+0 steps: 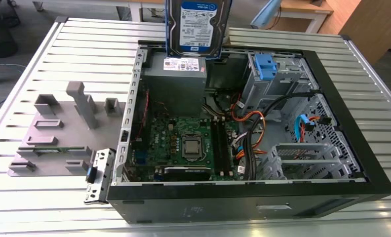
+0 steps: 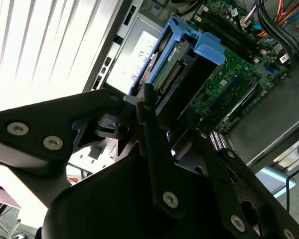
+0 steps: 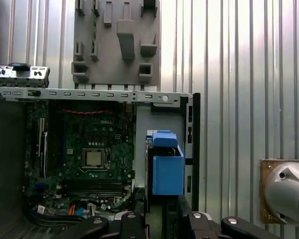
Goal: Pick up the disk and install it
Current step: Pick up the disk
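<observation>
Risk: gripper (image 2: 157,112) clamped on silver rectangular metal disk (image 1: 197,27) with blue rails, above grey metal power-supply box (image 1: 175,81); a slip would likely drop it there.

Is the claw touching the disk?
Touching. In the second wrist view the claw grips the disk by its near edge.

An open computer case (image 1: 235,202) lies on a slatted metal table (image 1: 83,49). My disk (image 1: 199,27) hangs upright, label facing the camera, just above the grey power box (image 1: 175,86) at the case's far end. A green circuit board (image 1: 185,143) lies inside the case. A grey holder plate (image 1: 57,133) sits beside the case, on the exterior view's left.
</observation>
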Available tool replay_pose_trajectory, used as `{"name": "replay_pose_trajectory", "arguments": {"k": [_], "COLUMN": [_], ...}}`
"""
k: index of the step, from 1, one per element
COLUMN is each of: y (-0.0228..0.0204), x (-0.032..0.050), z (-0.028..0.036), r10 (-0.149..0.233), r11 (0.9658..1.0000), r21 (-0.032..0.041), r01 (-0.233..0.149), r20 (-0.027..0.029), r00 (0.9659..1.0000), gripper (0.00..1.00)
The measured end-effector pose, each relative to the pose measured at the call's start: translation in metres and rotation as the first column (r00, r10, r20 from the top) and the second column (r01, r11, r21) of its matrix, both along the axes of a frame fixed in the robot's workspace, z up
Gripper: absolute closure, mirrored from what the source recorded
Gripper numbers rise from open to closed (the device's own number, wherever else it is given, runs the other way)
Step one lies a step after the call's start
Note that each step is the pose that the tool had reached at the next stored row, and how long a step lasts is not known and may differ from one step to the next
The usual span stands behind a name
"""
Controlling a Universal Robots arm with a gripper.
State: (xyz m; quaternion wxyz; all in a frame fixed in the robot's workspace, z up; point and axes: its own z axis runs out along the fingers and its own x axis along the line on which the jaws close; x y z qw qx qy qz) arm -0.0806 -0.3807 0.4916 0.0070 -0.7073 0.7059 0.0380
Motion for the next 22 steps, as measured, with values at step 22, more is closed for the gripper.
{"name": "replay_pose_trajectory", "arguments": {"k": [22], "y": [-0.0023], "x": [0.0143], "z": [-0.0001], "r10": [0.000], "r11": [1.0000], "r21": [-0.0007], "r01": [0.000], "r20": [0.0000], "r00": [1.0000], "gripper": [0.65]}}
